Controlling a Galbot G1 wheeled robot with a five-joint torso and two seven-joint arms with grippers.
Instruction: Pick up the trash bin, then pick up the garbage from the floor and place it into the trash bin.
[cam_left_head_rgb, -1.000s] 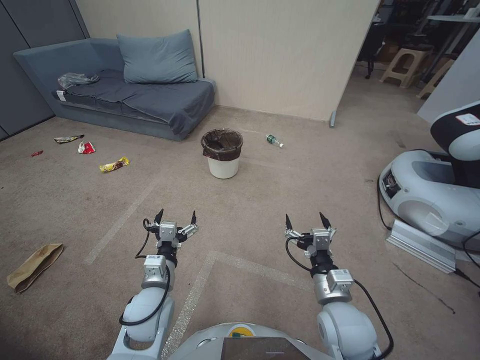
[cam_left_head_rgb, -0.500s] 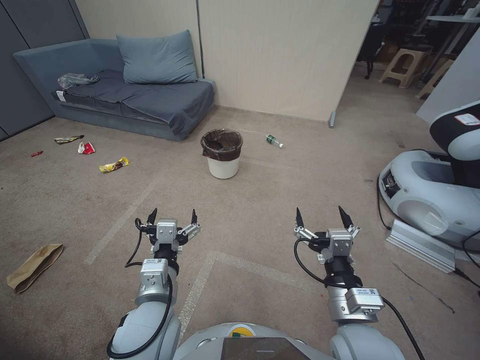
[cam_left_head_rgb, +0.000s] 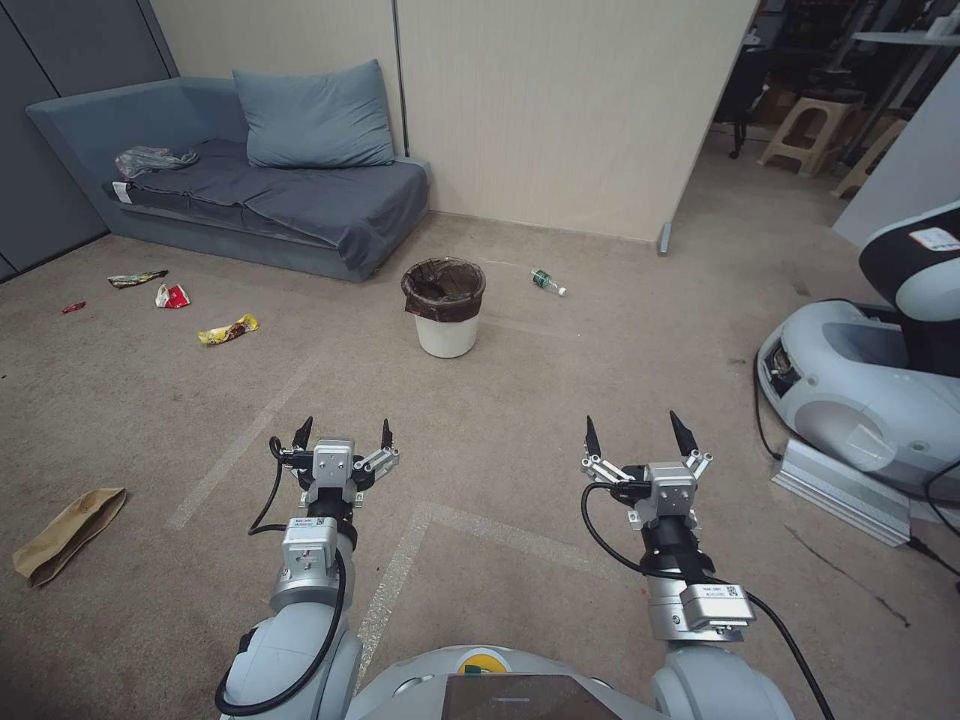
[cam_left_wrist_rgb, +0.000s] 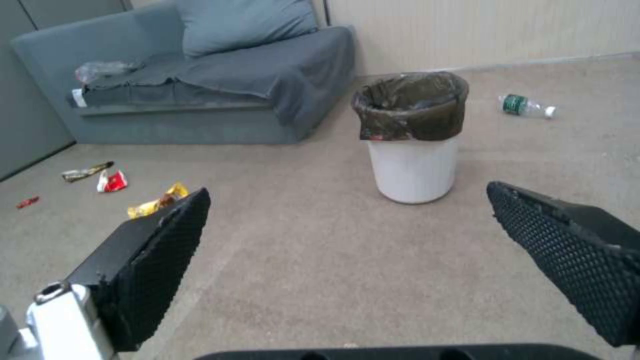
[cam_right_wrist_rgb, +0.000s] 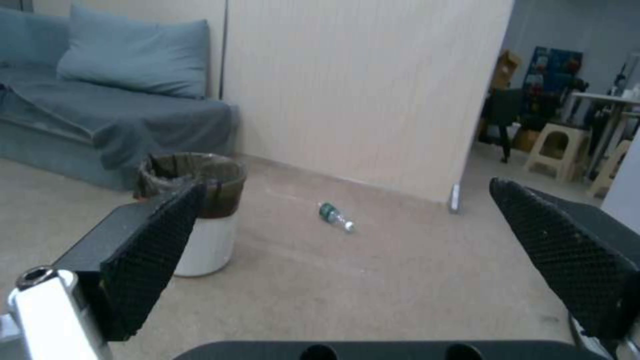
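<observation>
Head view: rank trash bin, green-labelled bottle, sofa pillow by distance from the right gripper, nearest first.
From the right gripper, open and low on the robot's right:
1. trash bin, ahead and to its left, standing on the carpet.
2. green-labelled bottle, lying on the carpet beyond the bin, nearer the wall.
3. sofa pillow, far left, on the sofa against the wall.
</observation>
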